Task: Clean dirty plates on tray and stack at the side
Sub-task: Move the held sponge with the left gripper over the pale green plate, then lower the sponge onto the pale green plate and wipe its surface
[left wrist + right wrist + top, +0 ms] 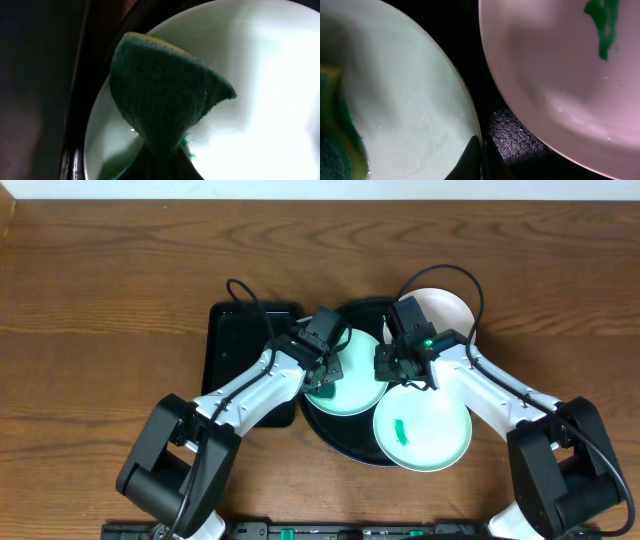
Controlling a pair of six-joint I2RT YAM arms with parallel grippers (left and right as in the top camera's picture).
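The round black tray [338, 442] holds a pale mint plate [355, 390] at its left and a second mint plate [440, 442] with a green smear [401, 428] at the front right. A white plate [448, 308] lies at the back right. My left gripper [324, 383] is shut on a green sponge [165, 95] and presses it on the left mint plate [260, 75]. My right gripper [386, 370] is shut on that plate's right rim [479, 160]. The right wrist view also shows the back right plate and the sponge's edge [330, 130].
A smaller rectangular black tray [232, 345] lies left of the round tray, under my left arm. Bare wooden table [100, 300] surrounds both trays.
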